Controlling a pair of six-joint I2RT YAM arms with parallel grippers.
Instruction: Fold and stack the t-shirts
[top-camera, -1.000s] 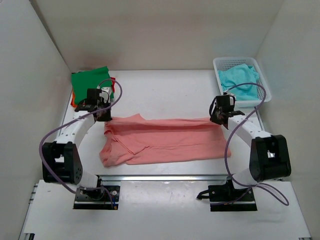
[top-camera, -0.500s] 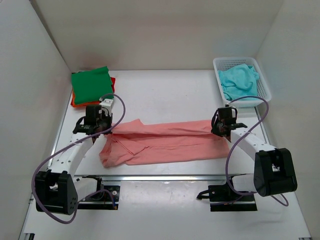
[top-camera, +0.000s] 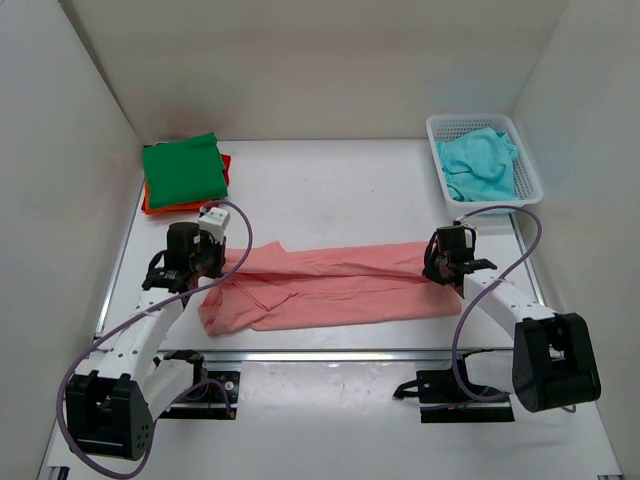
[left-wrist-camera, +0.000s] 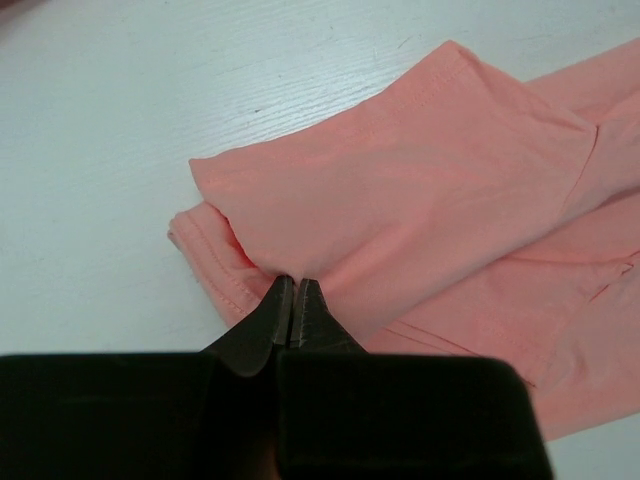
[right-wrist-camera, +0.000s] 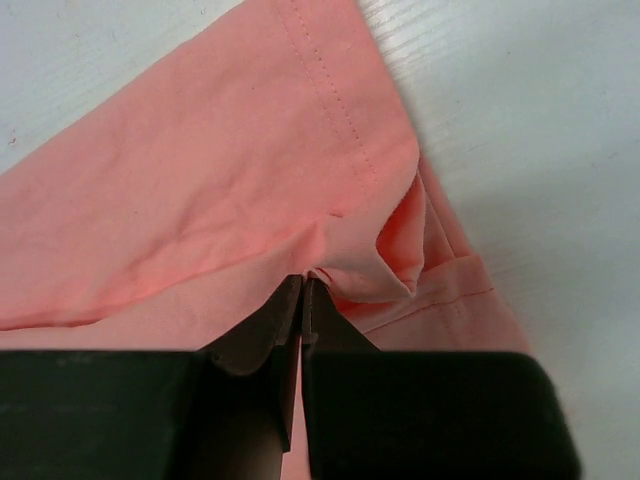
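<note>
The salmon pink t-shirt (top-camera: 330, 285) lies across the table's middle, its far edge folded toward me. My left gripper (top-camera: 207, 262) is shut on the shirt's far left edge, also seen in the left wrist view (left-wrist-camera: 292, 283) with pink cloth (left-wrist-camera: 420, 190) pinched at its tips. My right gripper (top-camera: 437, 268) is shut on the far right edge, shown in the right wrist view (right-wrist-camera: 303, 281) with a fold of cloth (right-wrist-camera: 230, 180) beyond it. A folded green t-shirt (top-camera: 183, 170) lies on the orange-red t-shirt (top-camera: 148, 204) at the back left. The turquoise t-shirt (top-camera: 478, 165) lies in the basket.
A white plastic mesh basket (top-camera: 530, 170) stands at the back right. White walls close in the table on the left, back and right. A metal rail (top-camera: 330, 354) runs along the near edge in front of the arm bases.
Both grippers have pulled the pink shirt's far edge toward me, laying it over the near part. The shirt is now a narrower band.
</note>
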